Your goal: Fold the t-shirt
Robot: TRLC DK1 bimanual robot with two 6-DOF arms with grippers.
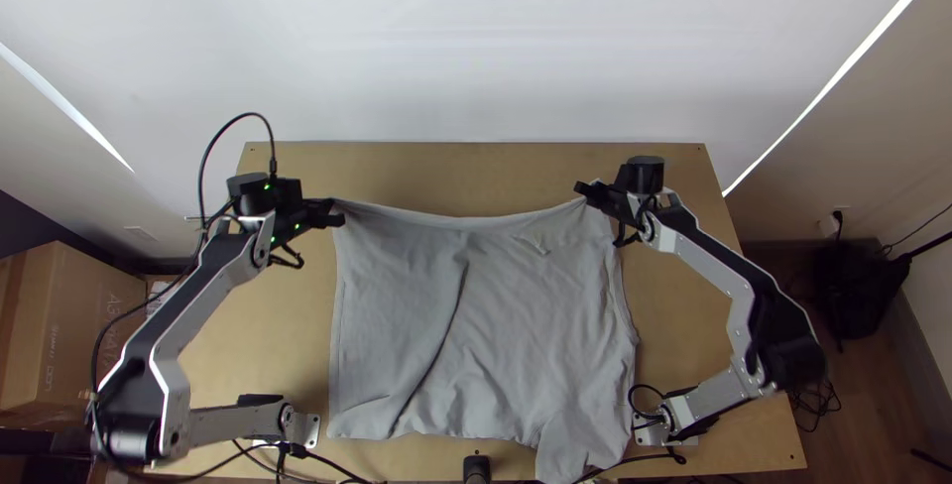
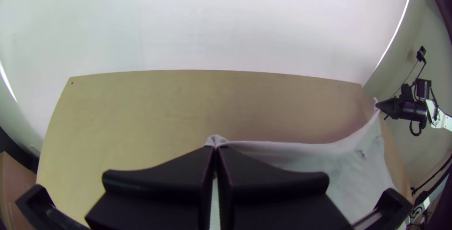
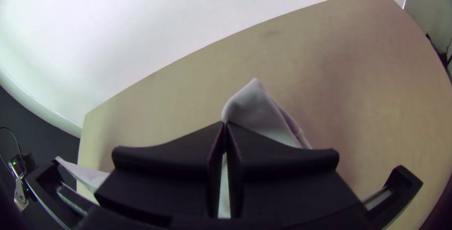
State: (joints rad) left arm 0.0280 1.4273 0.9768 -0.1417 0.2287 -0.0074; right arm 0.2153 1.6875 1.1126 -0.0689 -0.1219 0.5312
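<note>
Shirt [image 1: 506, 335], grey: one, spread over the tabletop [image 1: 456, 177], unfolded; long crease at its middle, near side rumpled. Left gripper [image 2: 216, 149]: jaws closed on one far corner. Right gripper [image 3: 225, 124]: jaws closed near the other, a small peak of cloth standing past the tips. Far edge: slung between them in a shallow sag.

Step, as judged: squaring up before a first fold. Next move, likely: both corners drawn level, edge tensioned, then laid down at the far side.

Obscure: the near flap, cut off at the top view's border; cloth inside the jaws; whether hem or shoulders are held, cannot tell.
</note>
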